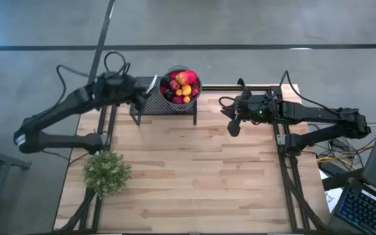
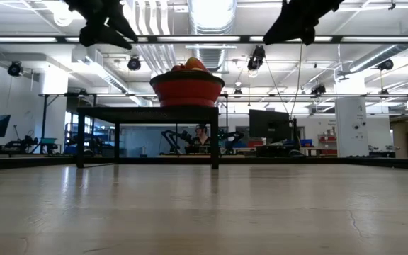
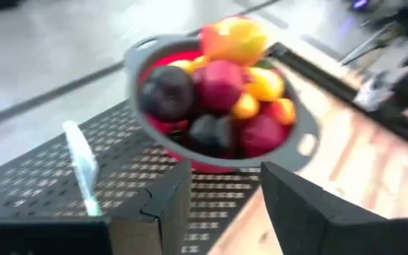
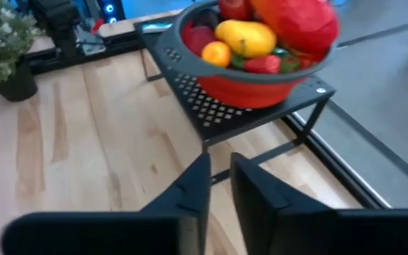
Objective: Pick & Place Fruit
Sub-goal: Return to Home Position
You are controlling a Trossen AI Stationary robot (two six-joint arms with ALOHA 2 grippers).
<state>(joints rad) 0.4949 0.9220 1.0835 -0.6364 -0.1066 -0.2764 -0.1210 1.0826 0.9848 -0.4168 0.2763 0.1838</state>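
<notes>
Plant [image 1: 107, 172] near table [image 1: 194, 189] corner; knife [image 3: 82, 168] on rack [image 1: 168, 106]
</notes>
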